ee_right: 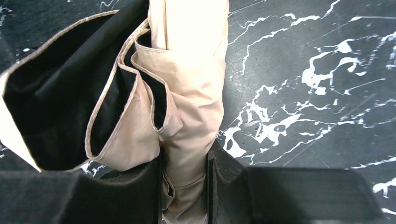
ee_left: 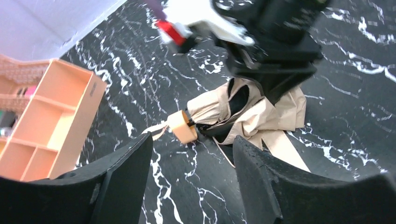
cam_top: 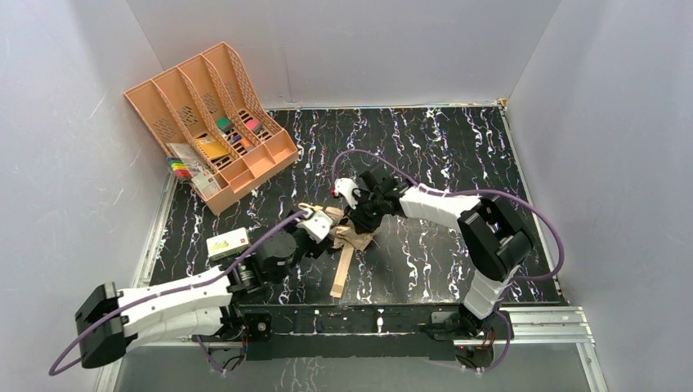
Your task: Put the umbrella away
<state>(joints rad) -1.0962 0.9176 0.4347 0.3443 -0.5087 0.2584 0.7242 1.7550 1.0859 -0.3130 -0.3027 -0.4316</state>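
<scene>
The compact pale tan-beige fabric umbrella (cam_top: 347, 234) (ee_left: 247, 114) (ee_right: 187, 93) lay crumpled on the black white-veined desk (cam_top: 441, 147), by the middle of its near edge. The right hand (cam_top: 359, 219) (ee_right: 184, 186) pinched a fold of its fabric. The left hand (cam_top: 319, 229) (ee_left: 194, 154) stood spread just short of the short tan handle (ee_left: 183, 127). A peach-orange plastic file tray (cam_top: 253, 175) sat at the far left corner.

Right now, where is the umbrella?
The umbrella lies centrally in the top view, right gripper shut on its fabric, open left gripper near its handle.
</scene>
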